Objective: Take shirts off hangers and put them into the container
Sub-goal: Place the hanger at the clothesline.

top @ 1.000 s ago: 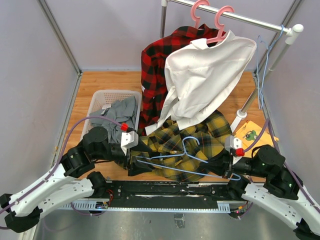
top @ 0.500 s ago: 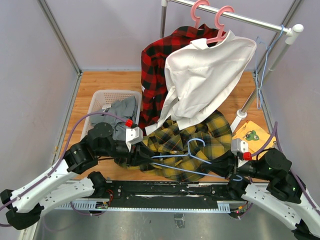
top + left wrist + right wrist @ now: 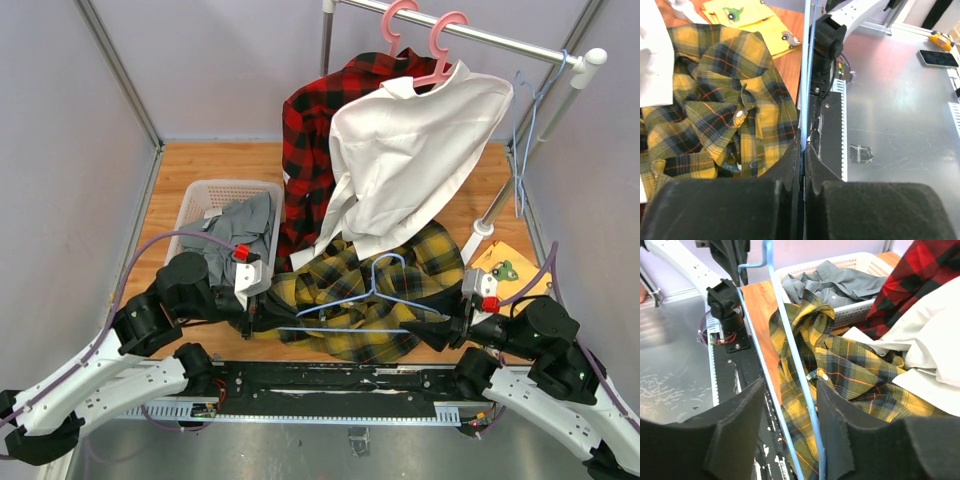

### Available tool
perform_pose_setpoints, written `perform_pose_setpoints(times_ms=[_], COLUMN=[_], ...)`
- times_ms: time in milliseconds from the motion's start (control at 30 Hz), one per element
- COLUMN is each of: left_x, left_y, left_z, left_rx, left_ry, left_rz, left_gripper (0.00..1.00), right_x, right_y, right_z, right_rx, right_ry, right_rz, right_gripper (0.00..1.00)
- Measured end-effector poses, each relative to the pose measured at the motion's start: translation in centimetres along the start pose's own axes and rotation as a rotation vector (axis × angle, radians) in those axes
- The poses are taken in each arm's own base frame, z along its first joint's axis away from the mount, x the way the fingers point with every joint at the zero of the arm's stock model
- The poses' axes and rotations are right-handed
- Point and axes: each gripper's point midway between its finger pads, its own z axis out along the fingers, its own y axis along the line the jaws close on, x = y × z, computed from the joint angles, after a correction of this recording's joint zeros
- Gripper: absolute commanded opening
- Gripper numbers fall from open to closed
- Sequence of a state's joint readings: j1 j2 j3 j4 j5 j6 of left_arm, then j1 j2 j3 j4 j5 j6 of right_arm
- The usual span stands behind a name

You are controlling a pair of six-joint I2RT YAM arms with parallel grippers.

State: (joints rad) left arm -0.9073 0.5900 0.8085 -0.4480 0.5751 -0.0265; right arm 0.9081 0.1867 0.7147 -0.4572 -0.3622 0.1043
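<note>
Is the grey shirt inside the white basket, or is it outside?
Inside. The grey shirt lies crumpled within the walls of the white basket, seen in the top view and the right wrist view.

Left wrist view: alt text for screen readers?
The left gripper is shut on a thin light-blue wire hanger, whose bar runs up mid-frame. A crumpled yellow-and-dark-green plaid shirt lies at frame left on the wooden table; a grey metal plate fills frame right.
</note>
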Motion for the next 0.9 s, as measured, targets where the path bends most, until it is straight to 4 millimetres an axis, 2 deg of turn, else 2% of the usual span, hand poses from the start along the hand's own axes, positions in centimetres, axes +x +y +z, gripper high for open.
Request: perform_pose_setpoints(times_ms=[100, 267, 367, 500, 667, 800, 900], left_x=[-0.7, -3.3, -3.8, -4.3, -7.6, -7.6, -7.4], left_y=[0.2, 0.8, 1.7, 3.2, 4.6, 5.1, 5.2], left_z=[-0.3, -1.1, -1.3, -1.0, 0.1, 0.2, -0.1], left_rx=[-0.023, -0.092, -0.149, -0.211, -0.256, -0.276, -0.289], left_ry=[-0.018, -0.073, -0.084, -0.078, -0.086, -0.081, -0.083], left_rz=[0.011, 0.032, 0.029, 0.034, 0.05, 0.05, 0.045], left_gripper=[0.0, 0.01, 0.01, 0.01, 0.01, 0.01, 0.01], right_x=[0.1, -0.4, -1.3, -2.0, -2.3, -1.7, -1.2], right_y=[-0.7, -3.5, -6.1, -8.3, -8.2, -7.5, -7.4], right_z=[0.1, -0.7, -1.8, -4.1, -6.7, -8.1, -8.3], right_rx=[0.04, 0.212, 0.376, 0.563, 0.616, 0.609, 0.613], right_ry=[0.0, -0.037, -0.086, -0.102, -0.148, -0.17, -0.15], right_rz=[0.0, 0.014, 0.042, 0.136, 0.22, 0.255, 0.267], right_gripper=[0.76, 0.92, 0.95, 0.97, 1.0, 0.98, 0.98])
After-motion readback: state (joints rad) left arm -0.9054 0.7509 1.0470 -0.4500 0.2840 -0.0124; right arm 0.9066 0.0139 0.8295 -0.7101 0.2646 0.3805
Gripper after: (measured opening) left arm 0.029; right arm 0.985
